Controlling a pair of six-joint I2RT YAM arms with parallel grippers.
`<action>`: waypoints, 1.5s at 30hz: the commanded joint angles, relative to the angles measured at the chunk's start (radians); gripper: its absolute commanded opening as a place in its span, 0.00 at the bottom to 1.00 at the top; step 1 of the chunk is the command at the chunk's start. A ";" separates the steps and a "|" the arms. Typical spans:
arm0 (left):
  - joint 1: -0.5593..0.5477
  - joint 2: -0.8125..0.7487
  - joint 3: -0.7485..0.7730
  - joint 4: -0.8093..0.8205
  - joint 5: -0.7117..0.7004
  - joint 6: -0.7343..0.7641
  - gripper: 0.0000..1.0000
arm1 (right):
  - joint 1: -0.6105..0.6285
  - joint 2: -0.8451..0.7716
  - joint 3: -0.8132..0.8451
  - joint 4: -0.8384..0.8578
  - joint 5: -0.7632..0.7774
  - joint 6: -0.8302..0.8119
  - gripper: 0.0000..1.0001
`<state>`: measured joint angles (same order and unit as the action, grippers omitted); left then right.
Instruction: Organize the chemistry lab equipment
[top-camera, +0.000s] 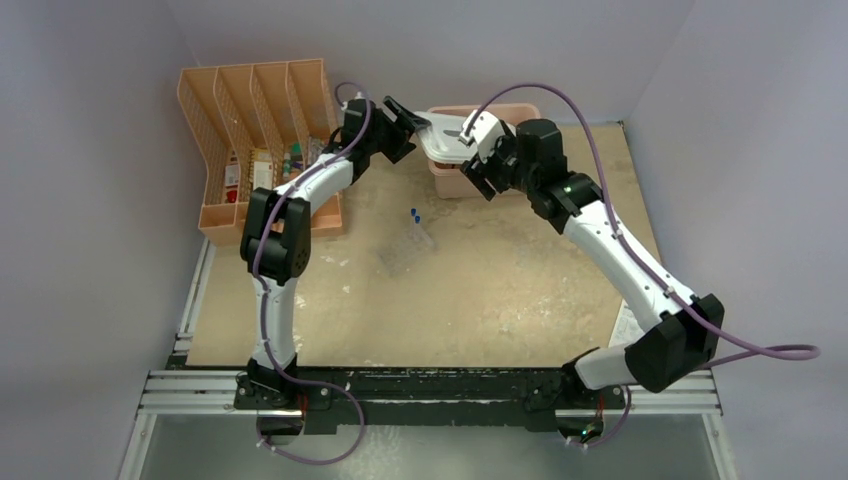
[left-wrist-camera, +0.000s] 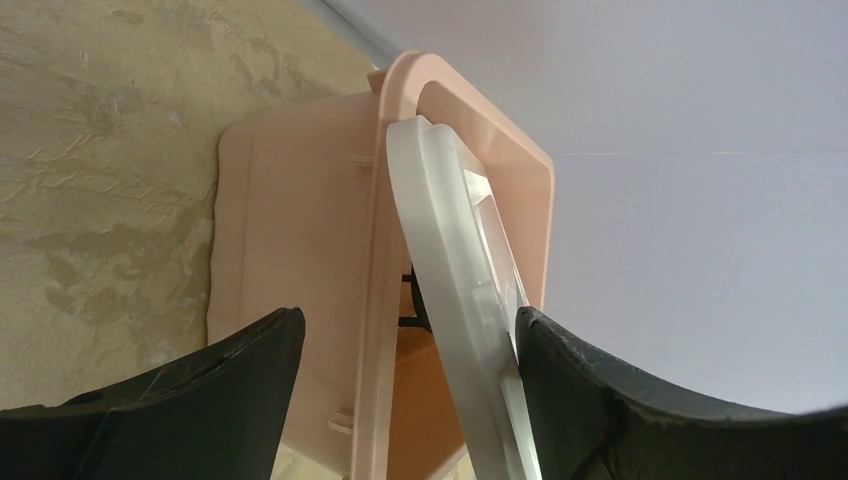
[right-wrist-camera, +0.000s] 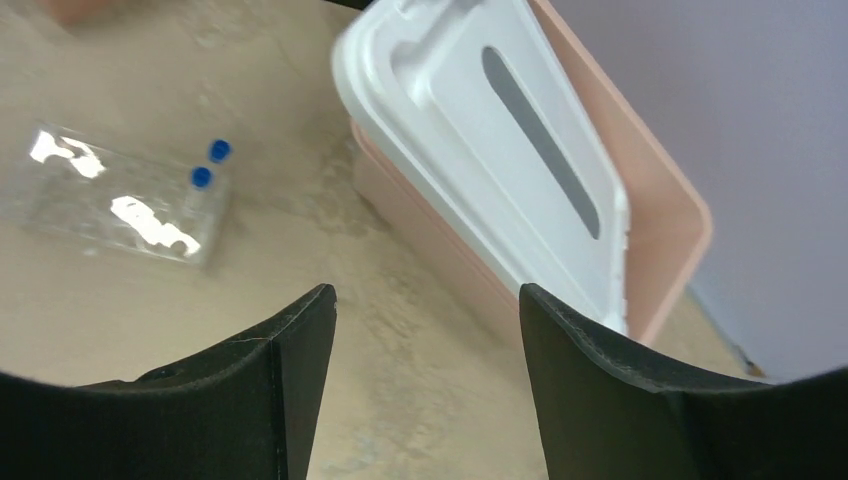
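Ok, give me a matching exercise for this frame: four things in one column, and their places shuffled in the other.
Things:
1. white rectangular plastic lid
2. clear plastic tray with blue-capped vials
3. peach slotted plastic organizer
4. peach rectangular plastic bin

Places:
A. back left of the table
B. lying flat, mid-table
C. resting on the bin's rim
D. back centre of the table

Pairs: 1-C; 2-B; 3-A; 4-D
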<state>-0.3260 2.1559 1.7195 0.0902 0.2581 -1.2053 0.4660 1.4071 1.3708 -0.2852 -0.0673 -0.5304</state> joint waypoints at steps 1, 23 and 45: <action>0.003 -0.045 -0.007 0.018 0.010 0.052 0.76 | 0.001 -0.048 0.030 -0.014 -0.155 0.201 0.71; 0.010 -0.175 -0.086 -0.024 0.063 0.142 0.79 | -0.084 0.312 0.247 -0.066 0.321 0.735 0.73; 0.008 -0.085 -0.025 0.013 0.108 0.158 0.33 | -0.133 0.388 0.314 -0.072 0.494 0.711 0.71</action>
<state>-0.3210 2.0495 1.6028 0.0757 0.3668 -1.0878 0.3679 1.8034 1.6184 -0.3687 0.3588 0.1997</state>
